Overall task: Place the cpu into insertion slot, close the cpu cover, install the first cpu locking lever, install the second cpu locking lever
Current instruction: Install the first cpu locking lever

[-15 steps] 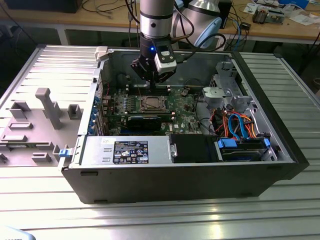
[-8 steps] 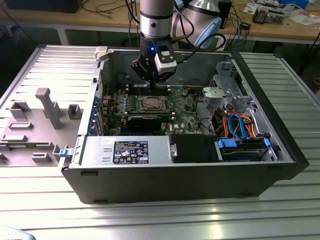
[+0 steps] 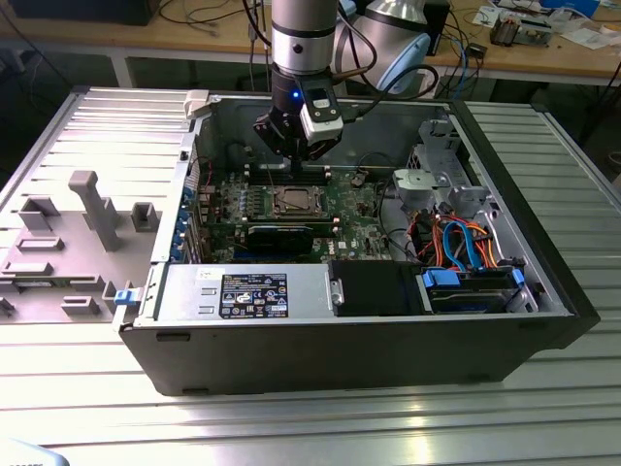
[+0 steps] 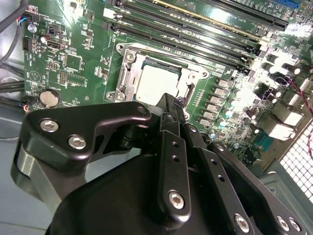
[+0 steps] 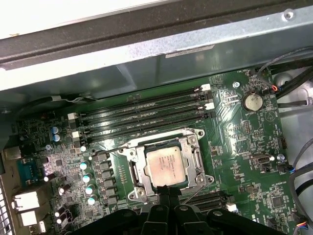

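A: Surface? Room?
B: Ribbed metal surface (image 3: 320,427); open computer case (image 3: 543,243); cluttered bench (image 3: 543,53) behind.
A: End effector? Cpu?
B: End effector (image 4: 168,100) fingers together, empty, above cpu (image 5: 166,165), seated in insertion slot (image 5: 190,147) under cpu cover (image 5: 141,169).

A silvery-grey cpu (image 5: 166,166) sat framed by a silver cpu cover (image 5: 194,155) on a green circuit board (image 5: 244,142) lined with black memory slots (image 5: 142,115), while the black gripper (image 4: 171,105) glinted with silver screws.
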Controlling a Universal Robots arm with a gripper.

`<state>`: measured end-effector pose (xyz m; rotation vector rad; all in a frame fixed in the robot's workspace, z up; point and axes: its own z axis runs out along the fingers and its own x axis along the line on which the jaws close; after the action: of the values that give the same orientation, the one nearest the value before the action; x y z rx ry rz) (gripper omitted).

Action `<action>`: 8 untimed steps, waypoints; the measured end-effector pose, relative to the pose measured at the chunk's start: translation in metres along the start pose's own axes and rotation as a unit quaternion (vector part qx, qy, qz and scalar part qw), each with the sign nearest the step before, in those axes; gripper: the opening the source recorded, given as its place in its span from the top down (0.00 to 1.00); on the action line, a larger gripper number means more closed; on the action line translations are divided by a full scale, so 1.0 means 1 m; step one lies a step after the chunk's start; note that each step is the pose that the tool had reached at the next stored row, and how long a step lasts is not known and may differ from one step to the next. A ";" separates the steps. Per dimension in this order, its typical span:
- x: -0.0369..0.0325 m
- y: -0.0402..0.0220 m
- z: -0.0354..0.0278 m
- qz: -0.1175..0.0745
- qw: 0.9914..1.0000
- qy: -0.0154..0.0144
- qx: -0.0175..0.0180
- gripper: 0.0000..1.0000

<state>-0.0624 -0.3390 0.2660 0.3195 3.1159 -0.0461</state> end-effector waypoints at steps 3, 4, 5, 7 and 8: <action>0.0000 0.0000 0.0000 -0.001 1.000 0.000 0.000 0.89; 0.0000 0.0000 0.0000 -0.001 1.000 0.000 0.000 0.89; 0.0000 0.0000 0.0000 -0.001 1.000 0.000 0.000 0.89; 0.0000 0.0000 0.0001 -0.001 1.000 0.000 0.000 0.89; 0.0000 0.0000 0.0001 -0.002 1.000 0.000 0.000 0.89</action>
<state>-0.0624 -0.3390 0.2659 0.3147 3.1163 -0.0460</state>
